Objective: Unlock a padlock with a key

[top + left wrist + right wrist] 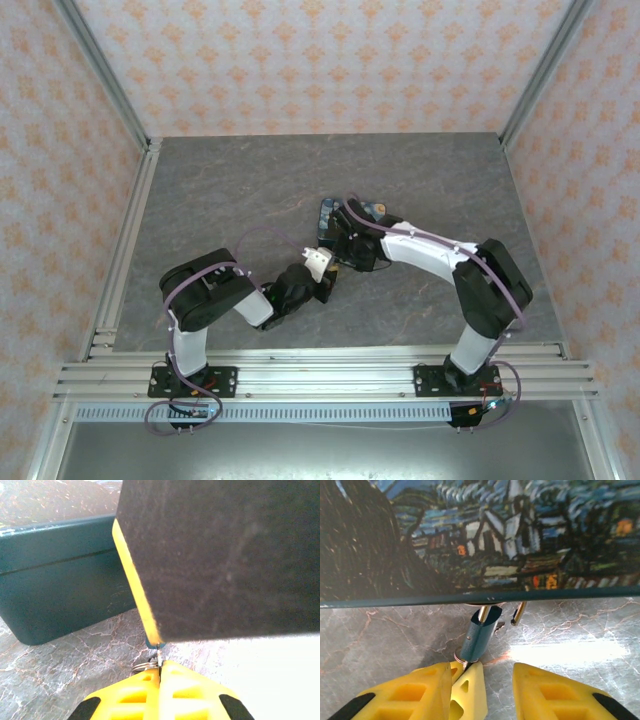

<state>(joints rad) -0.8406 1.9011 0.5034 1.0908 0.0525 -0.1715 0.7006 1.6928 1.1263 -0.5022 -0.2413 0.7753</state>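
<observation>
**Key clenched in L claw point(160, 672) at the padlock point(476, 636), R claw point(482, 675) released beside it**

From top cam: L arm point(215, 295) folded at elbow and stretched to the right. R arm point(450, 255) arched and stretched to the left. Both wrists close together near middle of table point(230, 190), just in front of the painted box point(335, 213).

On L wrist cam: L claw clenched on the key point(159, 656), yellow fingers point(130, 700) pressed together, key ring point(144, 666) sticking out beside the tips. Directly above, very near the lens, one big dark finger pad point(225, 555) of R claw w/ yellow edge.

On R wrist cam: R claw released, jaws apart, nothing gripped btw them. Tip of L claw sitting just beside one of its fingers.

Padlock: small dark body, tilted, at front edge of box. Silver shackle going up under that edge, lower end at the key ring. Cannot tell if key blade is inside.

Box: lid down as far as seen, seam line along the side on L wrist cam, contents hidden. Painted top w/ houses and night sky on R wrist cam; plain teal side wall on L wrist cam.
</observation>
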